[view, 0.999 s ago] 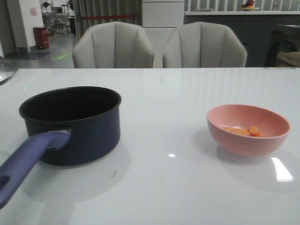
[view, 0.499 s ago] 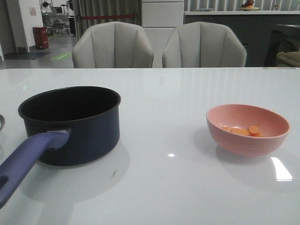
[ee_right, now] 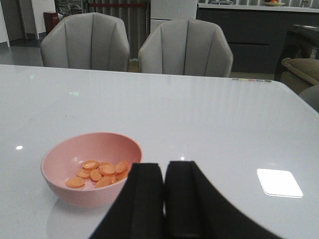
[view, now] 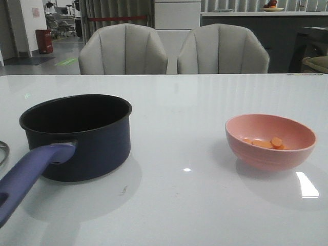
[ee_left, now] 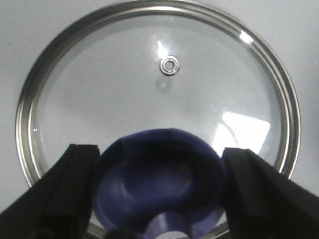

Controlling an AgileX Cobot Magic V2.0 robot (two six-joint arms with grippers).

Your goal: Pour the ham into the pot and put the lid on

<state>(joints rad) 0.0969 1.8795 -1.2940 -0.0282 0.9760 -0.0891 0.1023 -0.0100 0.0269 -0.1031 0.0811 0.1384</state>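
Table (view: 195,102), glossy and white, fills the front view from its far edge under two grey padded chairs (view: 123,50) to the lower border, with a wide bare stretch between the pot (view: 77,134) at left centre, a round dark navy saucepan with a matte black inside whose long purple-blue handle runs off the lower left corner, and the smooth pink bowl (view: 270,141) at right centre holding the ham (view: 266,143), small flat orange-pink discs. In the left wrist view the left gripper (ee_left: 158,194) stands closed on the blue funnel-shaped knob, one black finger pressed against either side of it, over the lid (ee_left: 99,84), a round pane of clear glass in a steel rim lying flat on the table; a sliver of that rim shows at the left edge of the front view. In the right wrist view the right gripper (ee_right: 164,199) has its fingers pressed together on nothing, low at centre, just beside the bowl at lower left, open tabletop beyond it.
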